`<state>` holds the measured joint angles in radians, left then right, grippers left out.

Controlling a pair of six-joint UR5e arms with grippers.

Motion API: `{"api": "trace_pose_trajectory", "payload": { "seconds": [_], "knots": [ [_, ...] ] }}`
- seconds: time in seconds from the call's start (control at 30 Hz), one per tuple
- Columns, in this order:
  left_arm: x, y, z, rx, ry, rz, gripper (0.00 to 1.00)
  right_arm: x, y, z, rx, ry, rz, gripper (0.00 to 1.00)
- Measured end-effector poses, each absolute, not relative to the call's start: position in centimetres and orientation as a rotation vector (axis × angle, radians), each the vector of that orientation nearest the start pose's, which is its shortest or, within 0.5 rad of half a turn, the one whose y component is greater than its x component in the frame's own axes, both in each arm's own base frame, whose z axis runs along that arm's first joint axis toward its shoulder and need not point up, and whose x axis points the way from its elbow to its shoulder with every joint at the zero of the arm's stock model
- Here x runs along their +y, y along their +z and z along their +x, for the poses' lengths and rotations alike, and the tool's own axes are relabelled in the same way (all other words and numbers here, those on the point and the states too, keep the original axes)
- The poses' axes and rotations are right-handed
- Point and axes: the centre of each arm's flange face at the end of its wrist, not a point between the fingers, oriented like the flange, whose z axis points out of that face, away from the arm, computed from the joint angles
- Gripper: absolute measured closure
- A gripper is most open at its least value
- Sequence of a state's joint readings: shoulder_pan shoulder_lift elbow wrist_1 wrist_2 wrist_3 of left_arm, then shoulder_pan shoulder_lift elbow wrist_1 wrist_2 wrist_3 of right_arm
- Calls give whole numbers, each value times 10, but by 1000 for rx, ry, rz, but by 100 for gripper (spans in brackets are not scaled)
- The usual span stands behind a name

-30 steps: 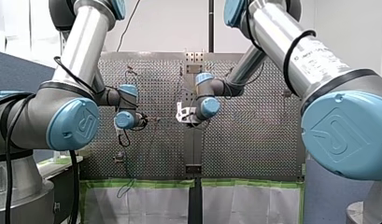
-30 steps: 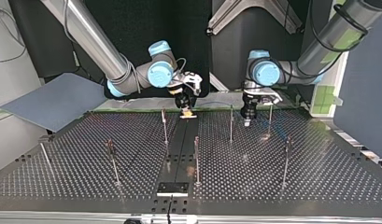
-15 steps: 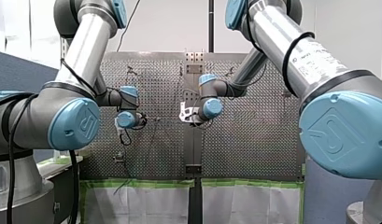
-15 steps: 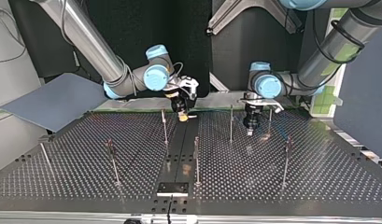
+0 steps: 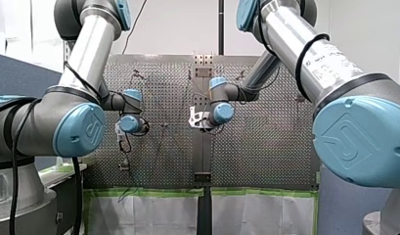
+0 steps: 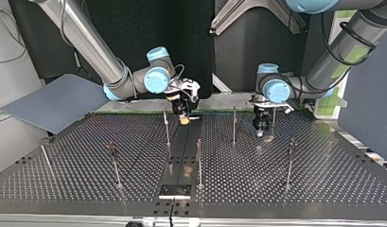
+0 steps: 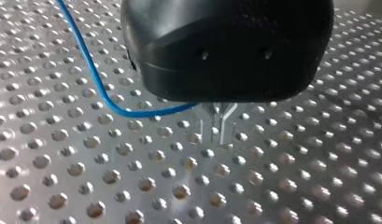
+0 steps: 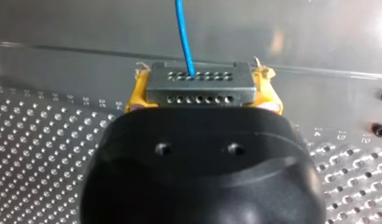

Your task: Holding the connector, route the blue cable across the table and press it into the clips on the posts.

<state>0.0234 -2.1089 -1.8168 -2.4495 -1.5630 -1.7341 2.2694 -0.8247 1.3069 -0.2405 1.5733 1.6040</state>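
Over the table point(image 6: 323, 189), left tool point(image 6: 260, 134) shifted outward.

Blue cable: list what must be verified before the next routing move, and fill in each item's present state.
1. The connector is clamped between the yellow pads of the right gripper: ok.
2. The blue cable leaves the connector's hole row: ok.
3. The left gripper is shut on the cable: ok.
4. Cable taut into the left gripper: not ok, it bends in a loose curve.
5. Cable pressed in at the posts: cannot tell, the cable does not show in the top view.
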Motion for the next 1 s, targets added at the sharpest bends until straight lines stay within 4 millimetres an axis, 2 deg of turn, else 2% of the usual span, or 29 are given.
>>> {"api": "trace_pose_trajectory", "payload": {
  "seconds": [0.07, 0.27, 0.5, 1.0],
  "knots": [
    [-120, 138, 584, 1681, -92, -142, 0, -458, 173, 558, -937, 1533, 1923, 100],
    [-119, 124, 561, 1768, -25, -132, 0, -457, 174, 559, -938, 1533, 1925, 100],
    [-126, 132, 536, 1769, -31, -163, 0, -455, 174, 560, -936, 1529, 1934, 100],
    [-179, 160, 480, 1719, -148, -171, 0, -453, 173, 559, -946, 1516, 1950, 100]
  ]
}}
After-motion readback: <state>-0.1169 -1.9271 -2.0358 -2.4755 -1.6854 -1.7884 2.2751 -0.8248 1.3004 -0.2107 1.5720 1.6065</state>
